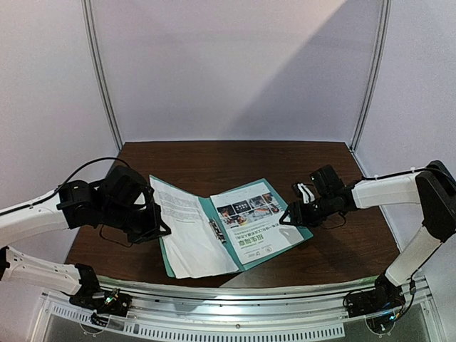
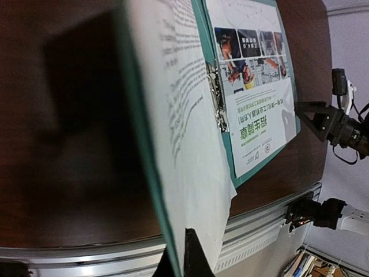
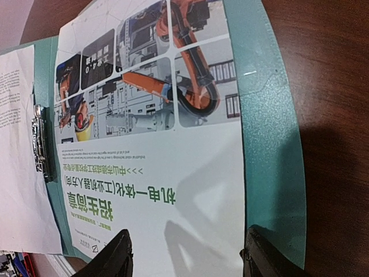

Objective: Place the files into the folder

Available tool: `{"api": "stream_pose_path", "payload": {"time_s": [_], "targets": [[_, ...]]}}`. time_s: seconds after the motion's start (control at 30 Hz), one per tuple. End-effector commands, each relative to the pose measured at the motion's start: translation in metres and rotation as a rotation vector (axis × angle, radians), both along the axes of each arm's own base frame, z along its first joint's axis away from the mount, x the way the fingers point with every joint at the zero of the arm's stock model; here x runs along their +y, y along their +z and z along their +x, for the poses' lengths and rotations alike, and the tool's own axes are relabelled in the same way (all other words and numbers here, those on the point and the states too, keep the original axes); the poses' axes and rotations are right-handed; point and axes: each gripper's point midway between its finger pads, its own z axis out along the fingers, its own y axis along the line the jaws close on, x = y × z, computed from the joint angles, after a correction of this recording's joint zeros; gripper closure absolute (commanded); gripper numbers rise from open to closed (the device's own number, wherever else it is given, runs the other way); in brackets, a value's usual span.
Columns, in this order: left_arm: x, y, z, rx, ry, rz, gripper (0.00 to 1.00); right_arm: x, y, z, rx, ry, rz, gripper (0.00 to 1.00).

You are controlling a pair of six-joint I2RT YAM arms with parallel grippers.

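Dark table [image 1: 214, 160]: teal folder [image 3: 271, 144] open, text sheet [image 1: 189, 228] left, photo sheet [image 1: 260, 228] right; left hand [image 1: 162, 229] grips folder, right hand [image 3: 187, 257] spread

Dark brown table [image 1: 214, 157], pale booth walls [image 1: 235, 64] — metal uprights [image 1: 103, 78], aluminium rail [image 1: 235, 305] at near edge

I count one folder [image 3: 271, 144] on one counter [image 1: 214, 160]. There are two paper sheets: one plain text sheet [image 1: 187, 228] and one colour-photo sheet [image 1: 256, 221]. I see one metal clip [image 2: 218, 98]. I have two tools, one left tool [image 1: 160, 226] and one right tool [image 1: 288, 218], each with two fingers.
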Motion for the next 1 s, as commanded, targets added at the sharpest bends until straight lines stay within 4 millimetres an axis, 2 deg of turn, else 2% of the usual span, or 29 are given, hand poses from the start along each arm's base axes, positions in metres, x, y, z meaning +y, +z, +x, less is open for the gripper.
{"api": "stream_pose_path", "payload": {"time_s": [0.0,0.17,0.3,0.43,0.67,0.73,0.97], "targets": [[-0.001,0.012,0.01,-0.046,-0.033,0.092,1.0,-0.008,-0.005,-0.004,0.016,0.02,-0.088,0.35],[0.007,0.019,0.012,-0.05,-0.051,0.178,1.0,-0.006,0.01,0.001,-0.018,0.03,-0.085,0.34],[0.007,0.024,0.012,-0.057,-0.063,0.185,1.0,0.009,0.027,-0.001,-0.056,0.059,-0.055,0.35],[0.007,0.021,0.011,-0.055,-0.075,0.188,1.0,0.038,0.045,-0.009,-0.093,0.106,-0.009,0.37],[0.008,0.014,0.01,-0.055,-0.086,0.193,1.0,0.102,0.065,-0.037,-0.121,0.214,0.087,0.57],[0.008,0.012,0.009,-0.055,-0.088,0.194,1.0,0.119,0.066,-0.044,-0.121,0.243,0.092,0.63],[0.012,0.007,0.005,-0.058,-0.091,0.181,1.0,0.164,0.049,-0.069,-0.088,0.321,0.07,0.76]]}}
